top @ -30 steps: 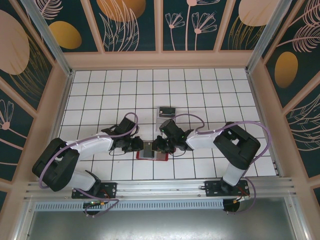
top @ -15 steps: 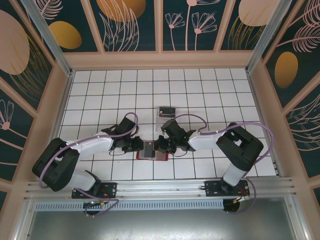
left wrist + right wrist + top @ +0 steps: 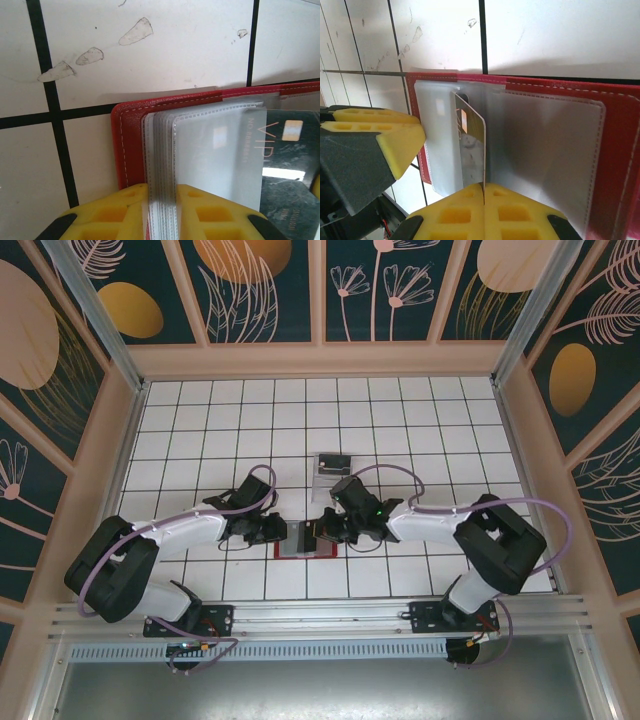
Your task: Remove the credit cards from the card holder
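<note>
Gold letters reading "VIP" run sideways along the thin dark rectangular credit card [image 3: 292, 145], next to a small gold chip. A line of small print on the plastic beside it begins "NO"; the rest is too fine to read.

The left wrist view shows the small red folding card holder [image 3: 127, 145] from close up. Its cover is smooth, with rounded corners and a line of pale stitching. Inside is a stack of clear plastic sleeves [image 3: 210, 150] with stitched edges. The yellow ribbed left fingers [image 3: 110, 212] are clenched on that stack at the holder's left edge, and the sleeves pass between the two pads.

The right wrist view shows what the left does not: the card stands on its edge over the middle of the open holder. It is mostly out of its sleeve and has a glossy marbled face. The yellow right fingers [image 3: 520, 210] are pressed together with the card's lower edge pinched in the seam between them.

The top view places the holder flat on the white tiled table [image 3: 200, 420], whose squares are marked by black grid lines. Both arms meet over the holder. A small clear plastic box [image 3: 332, 468] with something dark inside sits just beyond the holder, on its far side from the arm bases.
</note>
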`<action>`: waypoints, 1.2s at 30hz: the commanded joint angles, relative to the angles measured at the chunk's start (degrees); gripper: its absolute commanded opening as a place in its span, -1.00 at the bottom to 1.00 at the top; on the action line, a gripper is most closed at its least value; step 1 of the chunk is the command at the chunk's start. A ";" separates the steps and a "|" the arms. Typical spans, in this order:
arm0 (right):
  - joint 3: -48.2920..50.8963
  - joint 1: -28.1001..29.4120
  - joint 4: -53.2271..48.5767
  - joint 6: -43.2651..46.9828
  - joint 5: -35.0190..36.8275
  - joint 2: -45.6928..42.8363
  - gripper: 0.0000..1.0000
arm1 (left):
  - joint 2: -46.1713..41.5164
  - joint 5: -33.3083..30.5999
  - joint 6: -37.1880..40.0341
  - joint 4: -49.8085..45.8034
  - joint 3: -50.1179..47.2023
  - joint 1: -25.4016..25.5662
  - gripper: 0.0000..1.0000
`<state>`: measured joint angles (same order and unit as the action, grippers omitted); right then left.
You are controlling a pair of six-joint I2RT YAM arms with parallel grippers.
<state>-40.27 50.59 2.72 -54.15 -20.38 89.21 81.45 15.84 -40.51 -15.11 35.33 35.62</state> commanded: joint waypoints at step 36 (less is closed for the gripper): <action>-44.18 -13.41 -45.64 93.44 13.61 7.34 -1.00 | -5.25 -5.29 1.66 -2.10 3.51 0.02 -0.45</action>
<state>-79.07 37.93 -34.13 23.40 -11.11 93.01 77.25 11.29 -40.07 -16.75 37.63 35.62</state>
